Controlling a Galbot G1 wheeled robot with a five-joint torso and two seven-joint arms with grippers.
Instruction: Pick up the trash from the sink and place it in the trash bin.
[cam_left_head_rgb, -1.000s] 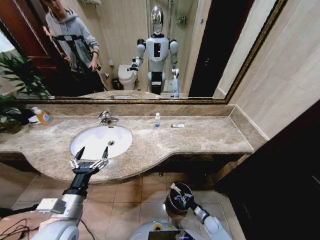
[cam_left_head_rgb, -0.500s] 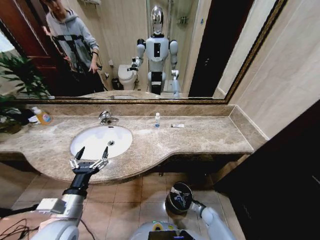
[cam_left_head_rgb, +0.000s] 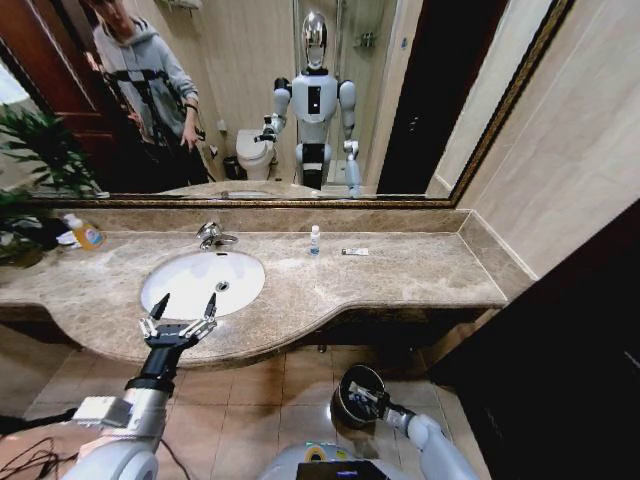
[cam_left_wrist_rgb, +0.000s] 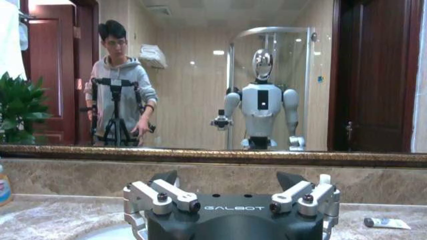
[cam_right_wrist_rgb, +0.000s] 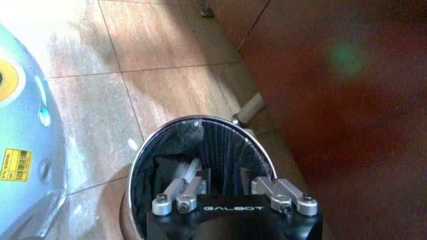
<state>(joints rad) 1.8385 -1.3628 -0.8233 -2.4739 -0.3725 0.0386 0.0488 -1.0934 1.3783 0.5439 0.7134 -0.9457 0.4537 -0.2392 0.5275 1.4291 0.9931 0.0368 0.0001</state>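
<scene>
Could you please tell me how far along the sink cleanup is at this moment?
The sink looks empty, so that part looks done. In hand: the right gripper sits over the trash bin; fingers apart, nothing visibly held. The left gripper hovers open at the counter edge.

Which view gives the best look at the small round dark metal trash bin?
The right wrist view: the small round dark metal trash bin sits right below the right gripper, showing its rim and black inside. The head view shows it small on the floor. The left wrist view faces the mirror instead.
</scene>
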